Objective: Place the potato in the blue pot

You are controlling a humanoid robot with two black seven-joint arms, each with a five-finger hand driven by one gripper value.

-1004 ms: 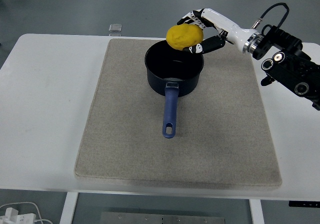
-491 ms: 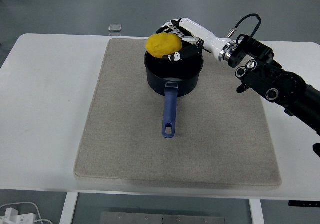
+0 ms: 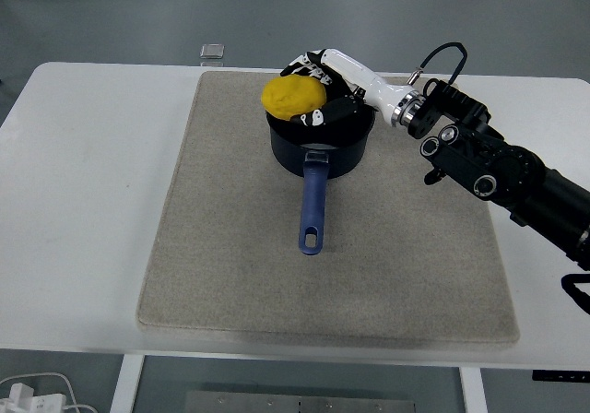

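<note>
One head cam, high, robot's side, facing fwd/down over white table (image 3: 83, 201)

Potato (image 3: 294, 98): matt yellow, slightly bumpy. Pot (image 3: 318, 146): dark blue, smooth, dull sheen. Mat (image 3: 230, 238) under it: grey, coarse felt-like cloth. Bench (image 3: 83, 201): smooth white. Robot hand (image 3: 318, 88): glossy white and black plastic.

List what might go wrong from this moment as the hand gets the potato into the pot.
1. The yellow potato sits over the far left rim of the dark blue pot, not its centre; released here, it may strike the rim and roll onto the grey mat.
2. The right hand reaches across the pot's opening, so lowering could knock the pot.
3. A shove may swing the pot's long blue handle, which points toward the table's near edge.
</note>
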